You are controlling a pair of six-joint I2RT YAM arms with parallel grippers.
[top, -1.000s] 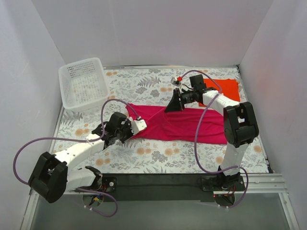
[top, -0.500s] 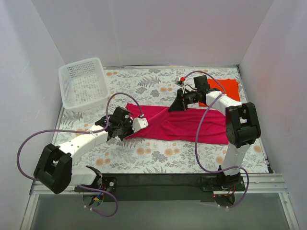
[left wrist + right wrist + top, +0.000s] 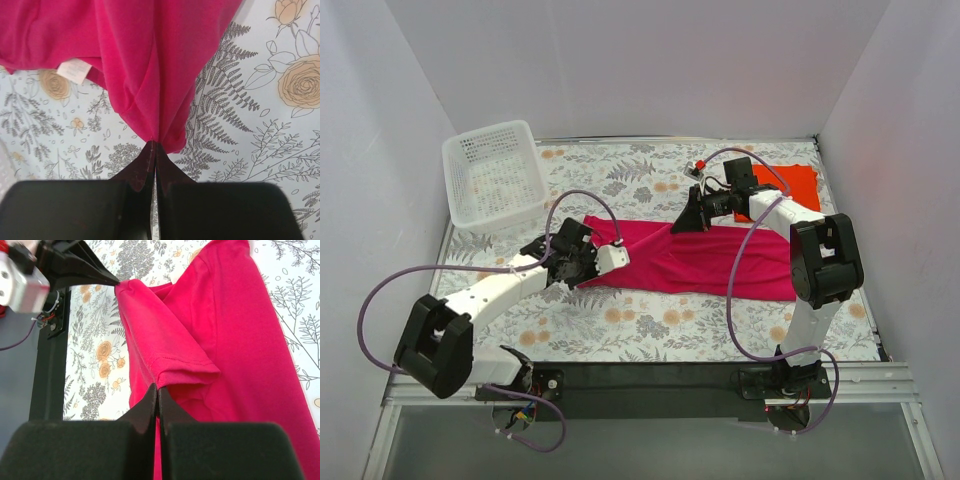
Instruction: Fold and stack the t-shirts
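Note:
The magenta-pink t-shirt (image 3: 695,260) lies stretched across the middle of the flowered table. My left gripper (image 3: 588,258) is shut on the shirt's left end; in the left wrist view the cloth (image 3: 150,75) hangs from my closed fingertips (image 3: 155,146). My right gripper (image 3: 682,222) is shut on a raised fold of the shirt; the right wrist view shows a sleeve hem (image 3: 185,370) pinched at the tips (image 3: 157,388). The orange-red t-shirt (image 3: 788,182) lies at the back right, partly behind the right arm.
A white perforated basket (image 3: 492,175) stands at the back left. White walls close the table on three sides. A black rail (image 3: 650,378) runs along the near edge. Purple cables loop from both arms.
My left gripper has moved slightly back and left with the shirt's left end. My right gripper moved slightly back and right, then held still.

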